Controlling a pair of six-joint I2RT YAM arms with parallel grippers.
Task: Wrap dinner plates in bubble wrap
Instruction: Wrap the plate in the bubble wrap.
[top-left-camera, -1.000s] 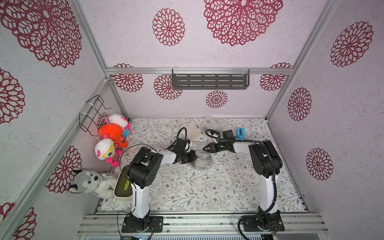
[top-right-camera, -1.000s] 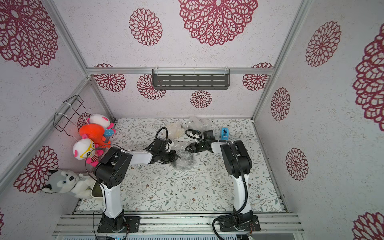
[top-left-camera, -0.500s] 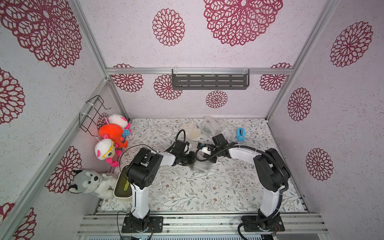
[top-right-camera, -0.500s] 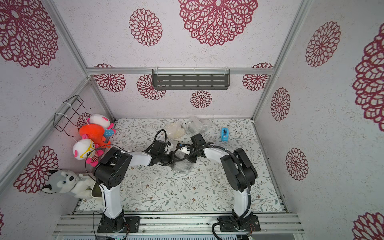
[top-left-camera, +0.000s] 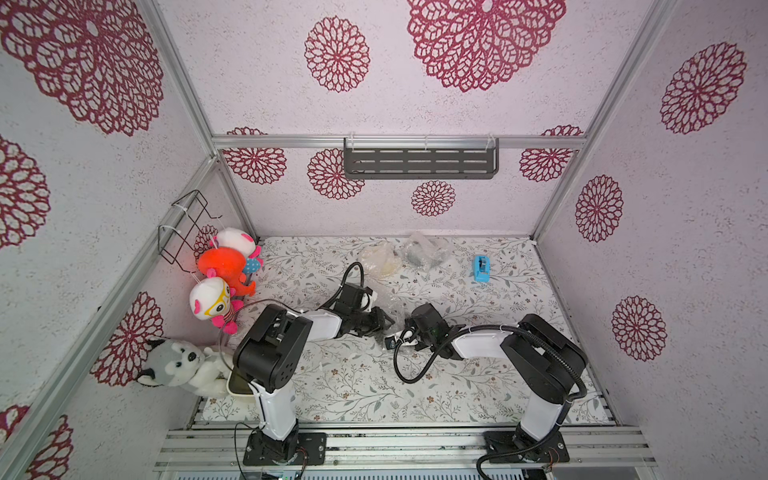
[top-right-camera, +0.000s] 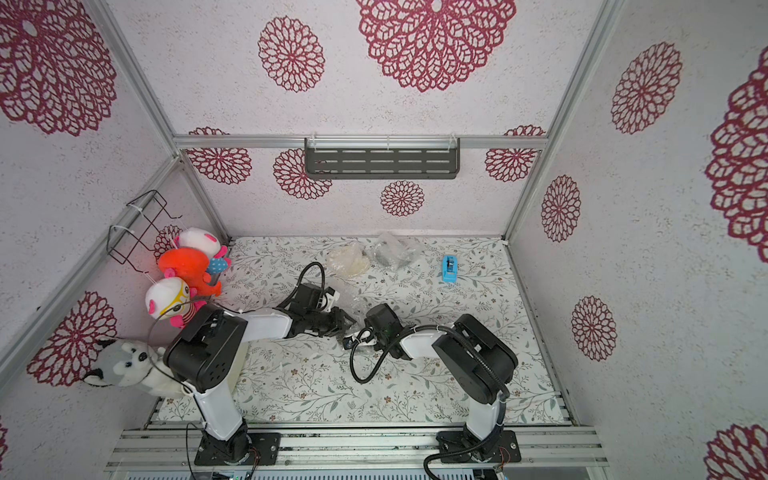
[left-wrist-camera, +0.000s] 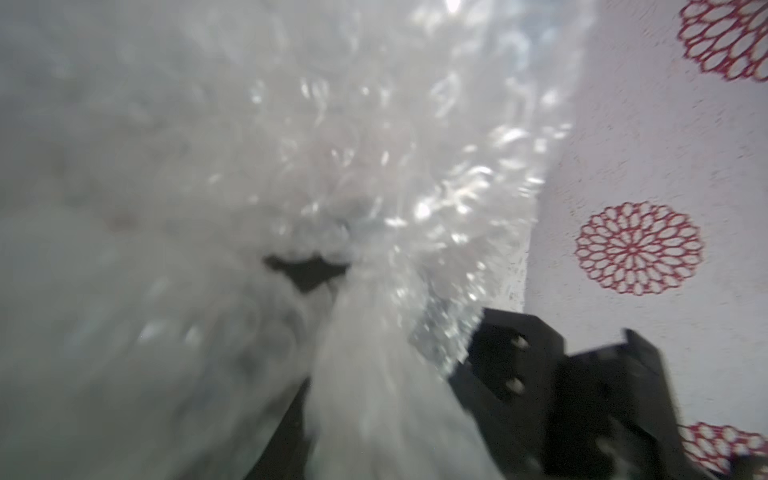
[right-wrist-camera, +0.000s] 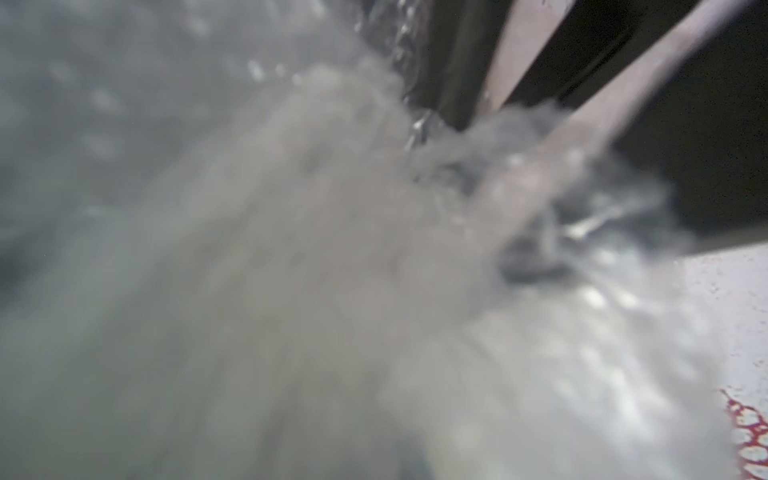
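Observation:
A crumpled clear sheet of bubble wrap lies mid-table between my two grippers. My left gripper is at its left edge with its jaws apart. In the left wrist view a bunch of the bubble wrap runs between them, past one dark finger. My right gripper is shut on the sheet's near edge. Blurred bubble wrap fills its wrist view and hides the jaws. Two wrapped dinner plates lie at the back, a cream one and a dark one.
A blue tape dispenser stands at the back right. Plush toys hang along the left wall, with a grey husky toy lower down. A cream tub sits half hidden behind the left arm's base. A black cable loops below the right wrist.
The right gripper reached into the wrap, shut, and has pulled toward the front. The left gripper's jaws have opened. The sheet has shifted between them.

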